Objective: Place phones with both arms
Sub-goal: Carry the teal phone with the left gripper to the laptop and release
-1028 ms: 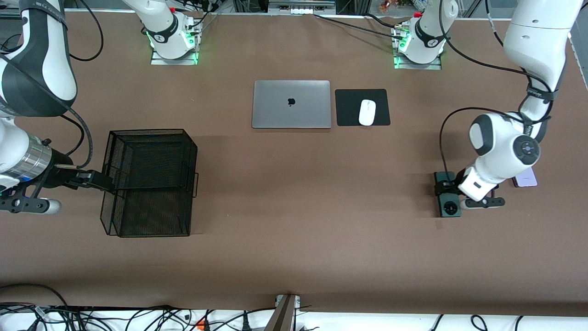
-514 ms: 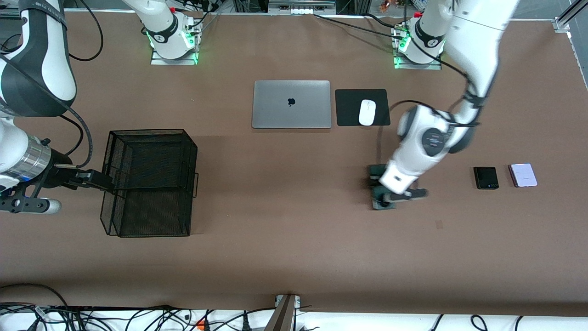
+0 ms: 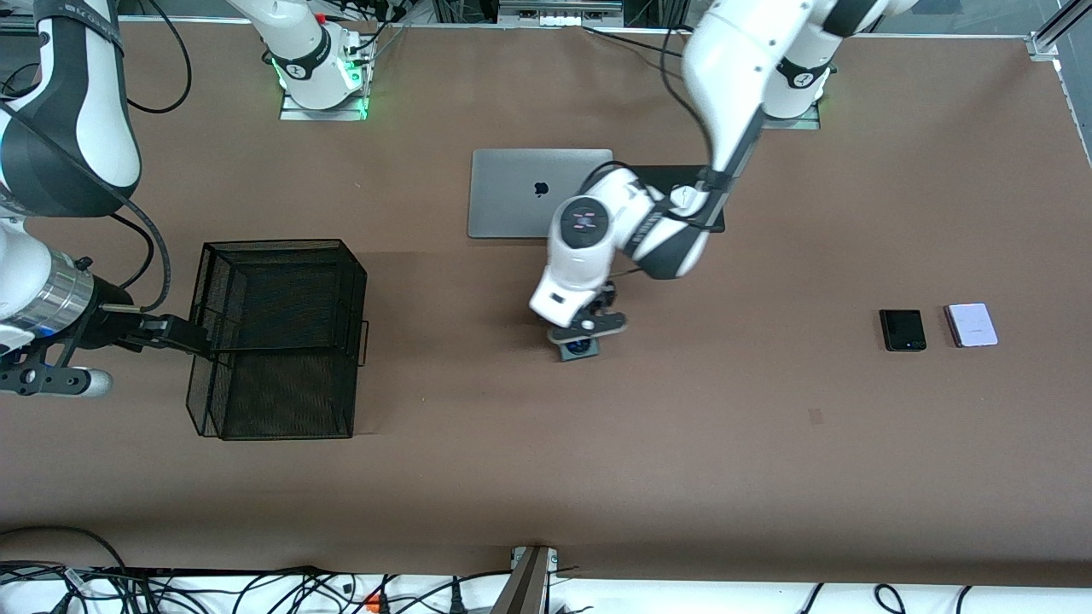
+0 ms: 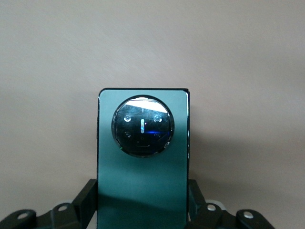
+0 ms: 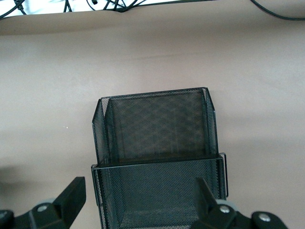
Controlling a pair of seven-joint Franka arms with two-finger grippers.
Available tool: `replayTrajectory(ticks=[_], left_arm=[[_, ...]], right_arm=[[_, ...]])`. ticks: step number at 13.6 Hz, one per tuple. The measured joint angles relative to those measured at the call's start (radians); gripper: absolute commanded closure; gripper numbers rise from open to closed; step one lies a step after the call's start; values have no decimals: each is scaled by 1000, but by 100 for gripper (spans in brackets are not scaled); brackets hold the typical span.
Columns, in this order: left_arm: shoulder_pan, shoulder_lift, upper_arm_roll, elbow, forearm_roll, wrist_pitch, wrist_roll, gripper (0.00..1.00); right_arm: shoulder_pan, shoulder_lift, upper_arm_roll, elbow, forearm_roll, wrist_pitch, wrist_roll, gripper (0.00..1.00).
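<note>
Over table (image 3: 768, 443): green phone (image 4: 143, 167) in left pincer (image 3: 583, 334).

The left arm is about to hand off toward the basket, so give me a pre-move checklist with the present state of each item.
1. Left gripper fingers shut on the dark-green phone: ok.
2. Phone square between the fingers: ok.
3. Mesh basket open for a drop: ok.
4. Right gripper at the basket's rim; gripping it: no.
5. Black phone and lilac phone in the basket: not ok, both on the table.
</note>
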Motion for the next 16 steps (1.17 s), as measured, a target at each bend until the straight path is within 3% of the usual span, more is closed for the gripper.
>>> replayTrajectory(ticks=[5,10,11,12,13,16], left_arm=[[-180,100,97,128,2,-19,-25,100],[-236,205,114,267,11,-16,-26,98],[-243,220,117,275,16,-5,-26,67],[-248,230,122,280,17,9,-26,24],[-250,238,128,285,17,19,-26,0],[-249,239,156,307,17,23,-26,0]], right_arm=[[0,0,0,0,0,-1,0,0],[0,0,2,0,0,-1,0,0],[1,0,4,0,0,-1,0,0],[1,0,5,0,0,-1,0,0],[2,0,6,0,0,-1,-1,0],[2,0,6,0,0,-2,-2,0]])
